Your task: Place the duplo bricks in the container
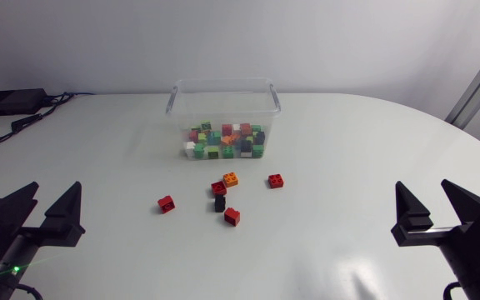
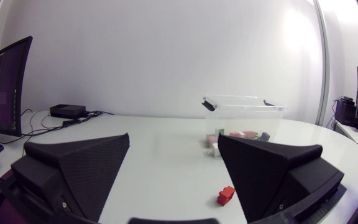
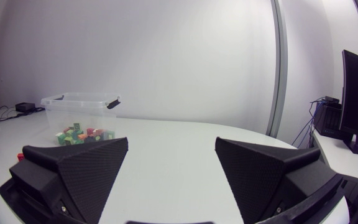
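Head view: the container [image 1: 176, 98] at the table's far edge holds many bricks, and 6 loose bricks [image 1: 220, 203] lie before it. The left gripper [image 1: 52, 200] and right gripper [image 1: 425, 200] sit at the near corners, spread and empty, likely ready to grasp. Left wrist view: a red brick [image 2: 226, 195] lies just ahead. Right wrist view: the container is well ahead.

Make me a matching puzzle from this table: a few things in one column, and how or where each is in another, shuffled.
Things:
1. box
2. orange brick
3. black brick
4. left gripper

States:
a. lying loose, farther from the box
b. open and empty
c. part full of mixed bricks
d. lying loose, nearer the box

Pairs: 1-c, 2-d, 3-a, 4-b
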You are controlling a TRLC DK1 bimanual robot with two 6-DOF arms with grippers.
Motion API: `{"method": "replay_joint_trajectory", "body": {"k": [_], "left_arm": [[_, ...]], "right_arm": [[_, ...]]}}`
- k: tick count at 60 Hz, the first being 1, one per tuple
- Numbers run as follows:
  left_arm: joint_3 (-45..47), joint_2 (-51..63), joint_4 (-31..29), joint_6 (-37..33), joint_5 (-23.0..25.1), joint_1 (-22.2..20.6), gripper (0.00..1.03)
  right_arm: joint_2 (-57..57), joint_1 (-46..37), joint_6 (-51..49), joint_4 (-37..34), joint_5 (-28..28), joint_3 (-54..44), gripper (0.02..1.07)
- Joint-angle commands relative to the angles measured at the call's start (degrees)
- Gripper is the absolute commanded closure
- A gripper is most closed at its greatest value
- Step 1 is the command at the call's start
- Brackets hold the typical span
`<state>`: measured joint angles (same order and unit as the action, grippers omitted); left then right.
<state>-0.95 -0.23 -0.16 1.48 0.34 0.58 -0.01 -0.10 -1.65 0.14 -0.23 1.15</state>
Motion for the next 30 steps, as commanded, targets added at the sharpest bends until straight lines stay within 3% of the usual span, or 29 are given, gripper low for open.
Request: {"method": "replay_joint_trajectory", "body": {"k": [1, 25, 30], "left_arm": [[0.86, -0.56, -0.19, 0.02, -0.25, -0.23, 0.04], [0.25, -0.74, 1.83, 0.46, -0.25, 0.3, 0.04], [-1.69, -0.65, 1.57, 1.34, -0.25, 2.5, 0.05]], "right_arm": [[-0.34, 0.36, 1.21, -0.41, -0.21, -1.24, 0.06], [-0.43, 1.07, 1.12, -0.49, -0.21, -1.24, 0.06], [-0.34, 1.07, 1.21, -0.41, -0.21, -0.53, 0.06]]}}
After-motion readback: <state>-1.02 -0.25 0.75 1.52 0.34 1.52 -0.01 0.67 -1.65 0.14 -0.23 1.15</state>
